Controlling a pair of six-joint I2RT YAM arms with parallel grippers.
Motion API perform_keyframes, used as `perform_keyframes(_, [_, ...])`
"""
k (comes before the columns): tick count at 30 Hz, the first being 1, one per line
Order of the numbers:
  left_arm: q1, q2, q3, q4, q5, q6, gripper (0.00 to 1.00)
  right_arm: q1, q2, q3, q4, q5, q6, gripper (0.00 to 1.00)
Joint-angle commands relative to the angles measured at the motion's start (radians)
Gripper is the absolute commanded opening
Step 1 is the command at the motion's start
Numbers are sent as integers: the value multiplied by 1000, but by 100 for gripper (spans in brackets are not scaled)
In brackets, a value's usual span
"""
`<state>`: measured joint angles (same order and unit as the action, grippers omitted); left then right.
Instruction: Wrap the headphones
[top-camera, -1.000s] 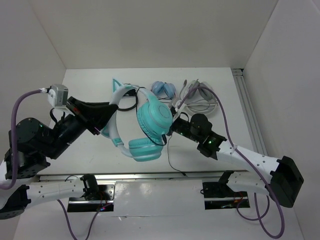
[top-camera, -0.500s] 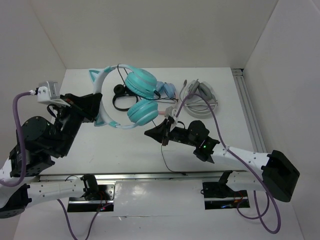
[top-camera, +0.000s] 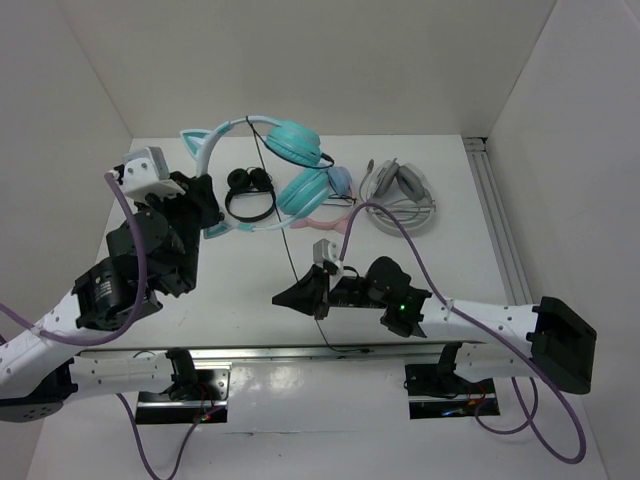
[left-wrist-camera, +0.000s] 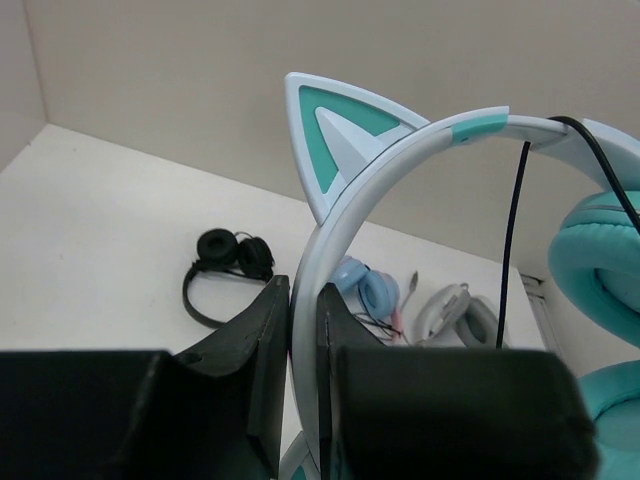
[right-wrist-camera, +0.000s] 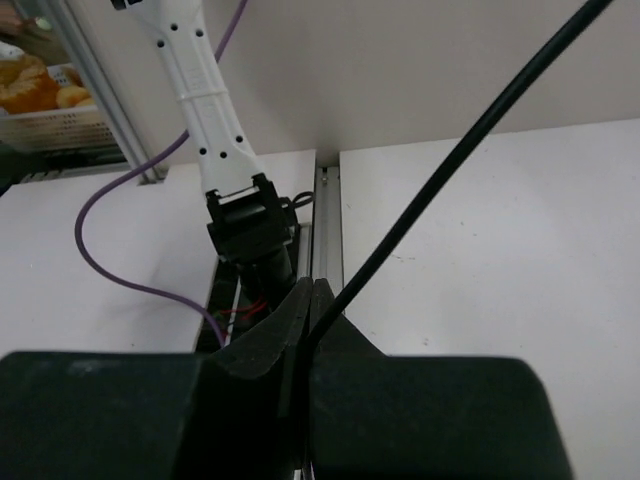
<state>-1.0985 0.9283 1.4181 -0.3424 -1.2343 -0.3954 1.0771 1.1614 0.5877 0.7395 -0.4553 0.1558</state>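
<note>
Clamps the pale headband of the headphones (top-camera: 298, 143) in the closed left hand (left-wrist-camera: 303, 300), now swung up to the far left, clear of the surface (top-camera: 235, 290). Pinches the black cable (right-wrist-camera: 480, 125) in the shut right hand (top-camera: 288, 297), now pulled back to the near side. Draws the cable taut between both hands, apparently ready for winding.

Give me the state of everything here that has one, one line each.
Teal cat-ear headphones with pale headband: held above the table.
Thin black cable: stretched taut.
Left end effector: shut on the teal headphones.
Right end effector: shut on the cable.
Small black headphones: lying on table.
Pink cat-ear headphones, light blue cups: lying on table.
Grey-white headphones: lying on table.
</note>
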Motion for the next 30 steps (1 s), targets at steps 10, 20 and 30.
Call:
perform_keyframes(10, [77, 43, 21, 120, -119, -115, 0, 106, 14, 70, -2, 98, -24, 9])
perform_keyframes(20, [202, 72, -51, 138, -68, -62, 0, 144, -31, 126, -35, -17, -15, 18])
perform_keyframes(30, [405, 142, -96, 2, 122, -201, 0, 172, -109, 116, -14, -85, 22, 21])
